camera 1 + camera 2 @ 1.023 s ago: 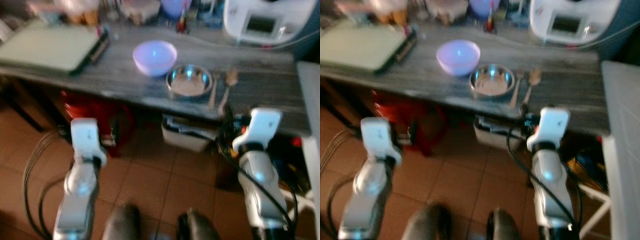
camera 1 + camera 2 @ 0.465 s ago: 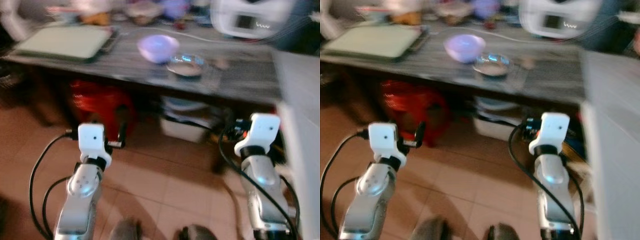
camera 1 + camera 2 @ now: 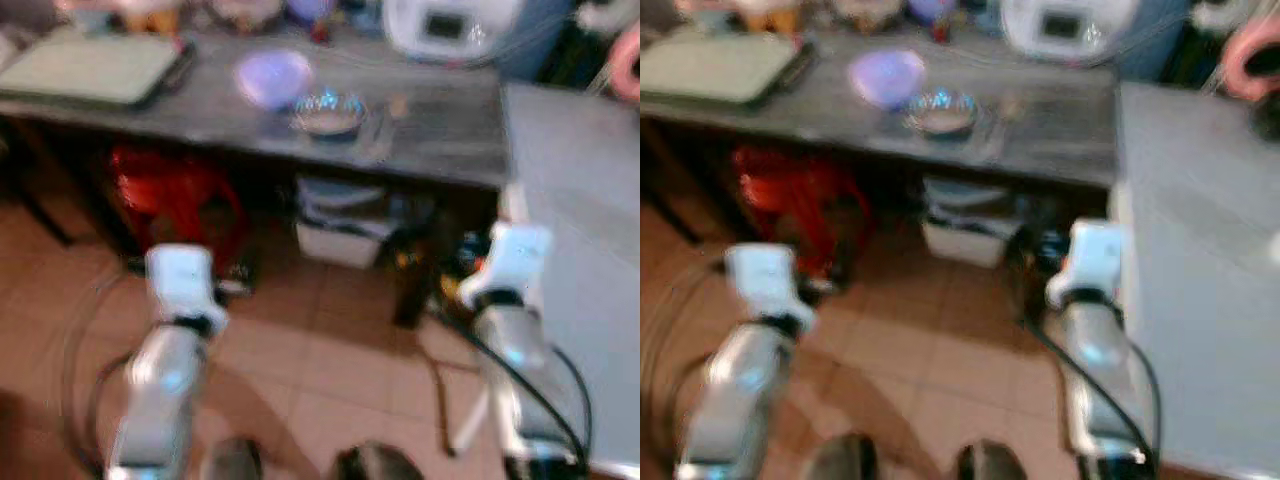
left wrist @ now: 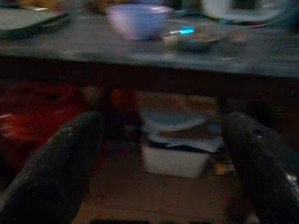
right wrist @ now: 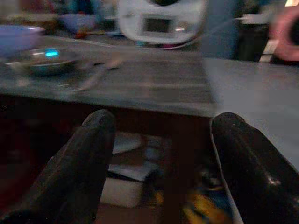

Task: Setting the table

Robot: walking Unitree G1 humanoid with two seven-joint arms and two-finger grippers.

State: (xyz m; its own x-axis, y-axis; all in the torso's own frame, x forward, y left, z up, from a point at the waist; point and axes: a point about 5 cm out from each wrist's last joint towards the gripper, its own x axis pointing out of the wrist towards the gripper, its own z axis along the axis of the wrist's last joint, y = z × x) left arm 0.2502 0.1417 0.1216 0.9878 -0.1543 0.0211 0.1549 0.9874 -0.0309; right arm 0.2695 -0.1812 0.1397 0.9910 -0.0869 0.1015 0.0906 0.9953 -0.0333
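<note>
A lilac bowl (image 3: 272,77) and a steel bowl (image 3: 327,112) sit side by side on the dark wooden counter (image 3: 440,130), with a wooden spoon (image 3: 392,108) just to the right of them. The picture is blurred. Both arms are held in front of the counter, over the tiled floor. My left gripper (image 4: 163,154) is open with nothing between its fingers (image 4: 70,158), facing the space under the counter. My right gripper (image 5: 161,158) is open and empty too, with its fingers (image 5: 93,154) higher than the counter's edge.
A grey-green tray (image 3: 85,65) lies at the counter's left end and a white appliance (image 3: 450,22) stands at the back. A red stool (image 3: 170,185) and a white box (image 3: 340,235) sit under the counter. A grey table (image 3: 580,200) adjoins on the right.
The whole scene has shifted left and farther off as the camera moved, bringing more of the grey table into sight. Both grippers stay open.
</note>
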